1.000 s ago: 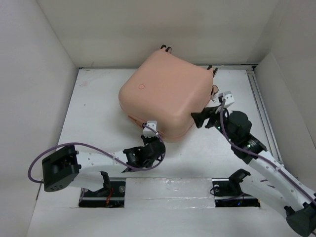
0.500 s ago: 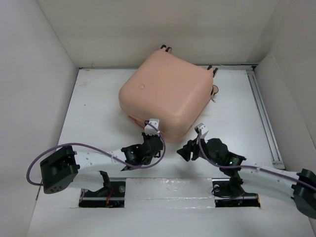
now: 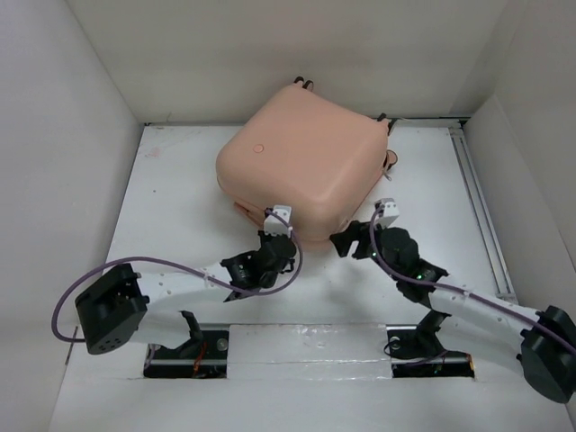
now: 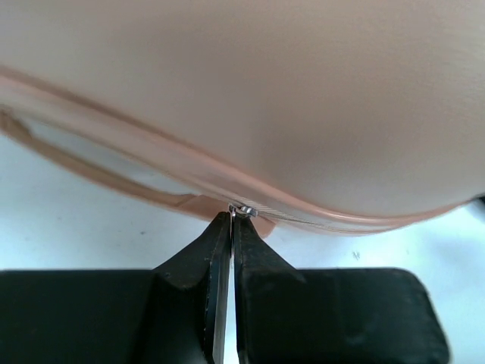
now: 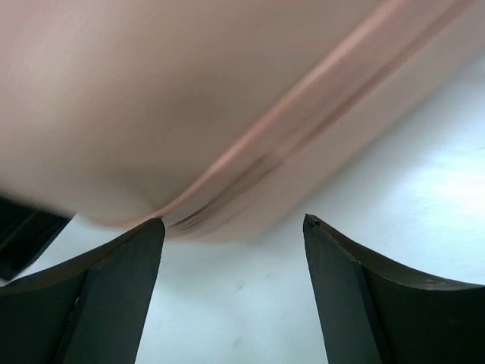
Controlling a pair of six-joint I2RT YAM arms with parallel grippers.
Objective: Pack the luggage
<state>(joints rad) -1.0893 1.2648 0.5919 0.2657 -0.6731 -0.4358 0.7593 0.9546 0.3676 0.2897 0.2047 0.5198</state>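
The luggage (image 3: 297,162) is a peach-pink hard-shell suitcase lying closed at the back middle of the white table. My left gripper (image 3: 273,238) is at its near edge. In the left wrist view the left gripper (image 4: 231,215) is shut on the small metal zipper pull (image 4: 244,211) at the seam of the luggage (image 4: 303,114). My right gripper (image 3: 346,241) is open and empty beside the near right corner. In the right wrist view the right gripper (image 5: 233,220) is just short of the zipper seam of the luggage (image 5: 189,98), which is blurred.
White walls close in the table at the left, back and right. A metal rail (image 3: 477,198) runs along the right side. Small caster wheels (image 3: 302,85) stick out at the suitcase's far edge, and a small strap (image 3: 389,164) hangs at its right side.
My right gripper left the suitcase's right side, swung toward the near edge, then came back up to the near right corner. My left gripper and the suitcase shifted slightly away.
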